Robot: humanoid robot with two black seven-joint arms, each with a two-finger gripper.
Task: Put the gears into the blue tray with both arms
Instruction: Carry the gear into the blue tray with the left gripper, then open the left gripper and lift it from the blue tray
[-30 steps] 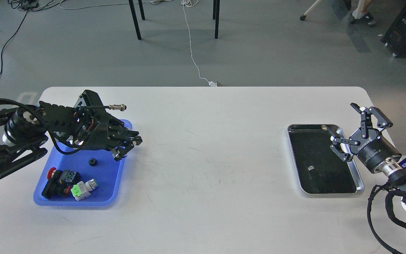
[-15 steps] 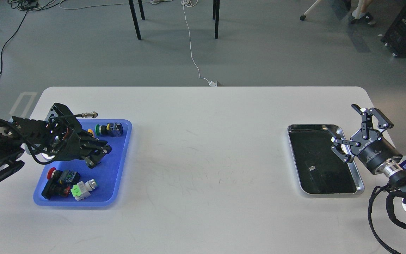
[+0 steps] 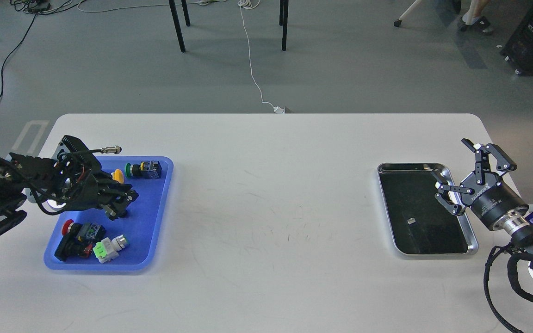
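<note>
The blue tray (image 3: 151,217) lies at the table's left. My left gripper (image 3: 121,205) hangs low over the tray's middle, its fingers apart with nothing seen between them. A black gear shows partly beside the fingertips; the dark fingers cover the tray floor beneath them. My right gripper (image 3: 452,170) is open and empty above the right rim of the steel tray (image 3: 389,210), pointing up and left.
Push-button switches lie in the blue tray: a green and yellow pair (image 3: 142,169) at the back, a red-capped one (image 3: 79,232) and a white-green one (image 3: 110,245) at the front. The steel tray's dark floor holds a small pale scrap (image 3: 411,220).
My left arm has pulled back to the left and lowered over the blue tray, now partly covering the spot where a black gear lay. The right gripper has drifted slightly down.
</note>
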